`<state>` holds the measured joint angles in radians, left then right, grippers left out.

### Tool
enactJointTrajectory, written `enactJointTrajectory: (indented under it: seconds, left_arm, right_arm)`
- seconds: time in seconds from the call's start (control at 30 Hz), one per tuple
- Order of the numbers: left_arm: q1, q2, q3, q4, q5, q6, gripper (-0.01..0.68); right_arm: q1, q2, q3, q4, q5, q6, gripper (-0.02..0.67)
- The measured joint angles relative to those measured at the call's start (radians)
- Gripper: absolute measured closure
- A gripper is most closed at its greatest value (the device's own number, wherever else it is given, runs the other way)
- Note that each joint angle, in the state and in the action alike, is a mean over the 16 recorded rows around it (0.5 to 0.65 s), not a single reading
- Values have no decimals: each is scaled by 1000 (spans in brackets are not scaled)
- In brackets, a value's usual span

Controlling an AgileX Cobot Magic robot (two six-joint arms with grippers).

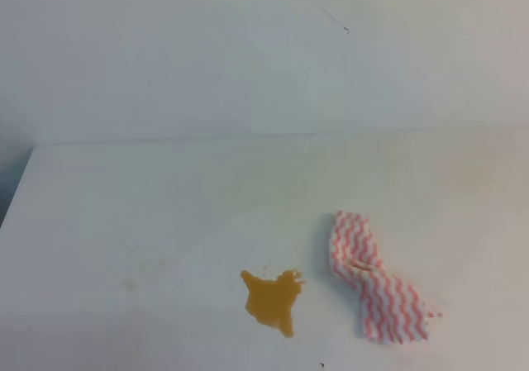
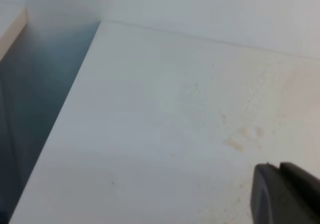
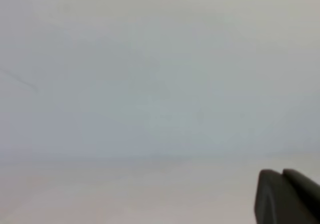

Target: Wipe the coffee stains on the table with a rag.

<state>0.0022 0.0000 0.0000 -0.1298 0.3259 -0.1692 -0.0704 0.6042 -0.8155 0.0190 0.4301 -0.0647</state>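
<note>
Stain (image 1: 271, 300) sits near the front edge of the worktop (image 1: 149, 214), roughly centre. Rag (image 1: 376, 288) lies just to its right, close but not touching, crumpled into a twisted strip with one end folded over

Neither arm shows in the high view. Each wrist view shows only a dark corner of its own pincer: left pincer (image 2: 287, 194) over bare worktop near the left edge, right pincer (image 3: 289, 196) facing blank wall and a strip of worktop. You can't tell from these whether either is apart or together, so check before descending

Risks as I see them:
- Rag is thin and lies flat. Come down too high and you close on air; too low and you jam the fingertips into the worktop
- It's twisted. Grab one end and you'll likely drag a narrow rope across the puddle, which smears it instead of soaking it up
- Stain is liquid and close to the front edge. A stroke toward you could push it off the worktop; sweep inward or sideways
- Small specks above the blotch are easy to miss with a single pass
- Faint yellowish marks (image 1: 145, 273) to the left aren't the target; don't waste strokes there
- Right wrist view shows neither rag nor stain, so you'd be approaching on the high view alone
</note>
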Motion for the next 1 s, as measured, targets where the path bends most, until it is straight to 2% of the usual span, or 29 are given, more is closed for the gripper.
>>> enactJointTrajectory:
  seconds: [0.23, 0.47, 0.6, 0.8, 1.0]
  left_arm:
    - [0, 0, 0, 0, 0, 0, 674]
    - [0, 0, 0, 0, 0, 0, 674]
    - [0, 0, 0, 0, 0, -1, 674]
    - [0, 0, 0, 0, 0, -2, 674]
    - [0, 0, 0, 0, 0, -2, 674]
  right_arm:
    - [0, 198, -1, 278, 141, -28, 652]
    - [28, 431, 2, 650, 233, -204, 652]
    - [92, 564, 3, 814, 243, -303, 649]
    - [242, 737, 2, 901, 175, -388, 598]
    - [399, 882, -2, 860, 40, -386, 466]
